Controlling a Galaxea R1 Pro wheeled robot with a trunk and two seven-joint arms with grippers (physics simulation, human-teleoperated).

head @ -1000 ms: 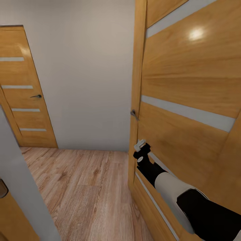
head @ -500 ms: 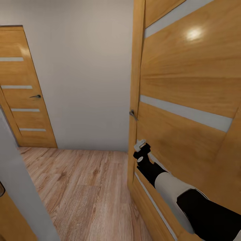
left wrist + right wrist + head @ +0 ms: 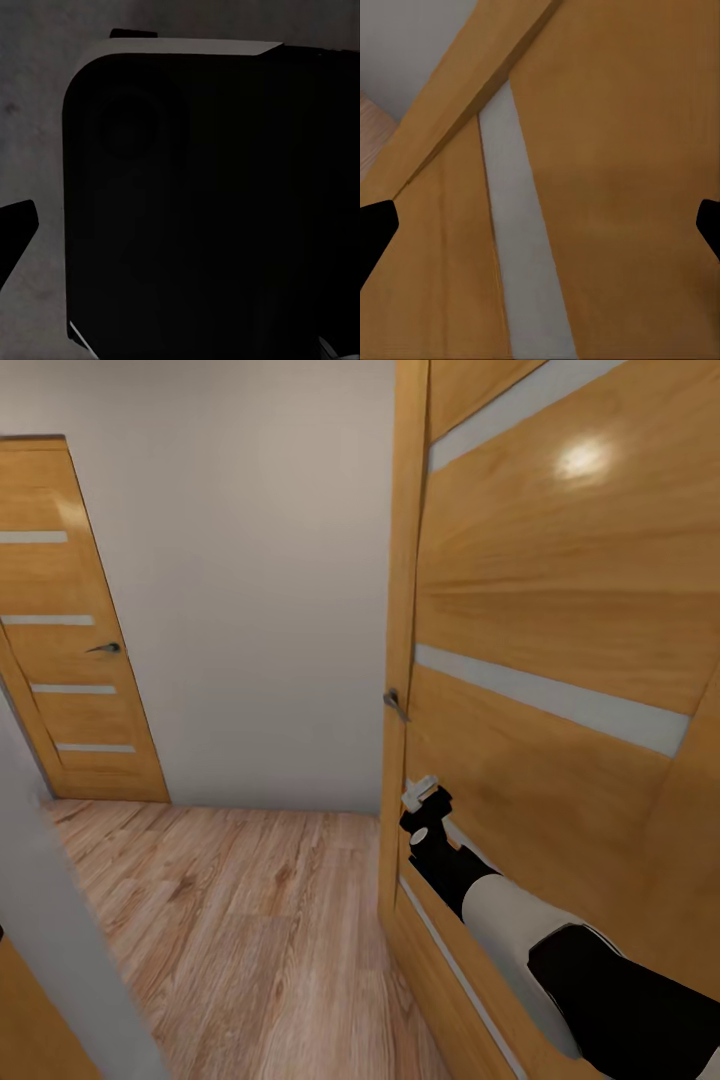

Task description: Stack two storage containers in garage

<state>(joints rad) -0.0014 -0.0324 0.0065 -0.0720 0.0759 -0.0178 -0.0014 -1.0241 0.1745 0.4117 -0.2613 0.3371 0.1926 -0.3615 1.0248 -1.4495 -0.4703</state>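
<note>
Light wood plank flooring runs across the lower left of the head view, ending at a plain white wall. At the frame's left edge stands a closed wooden door with pale horizontal stripes and a dark handle. Filling the right half is a second, closer wooden door with the same pale stripes and a small handle on its edge. The right gripper sits against this door's lower part, its dark fingertips spread wide apart with nothing between them. The left wrist view faces a dark rounded housing; whether that gripper is released or clenched cannot be told. Neither storage container is in sight.
</note>
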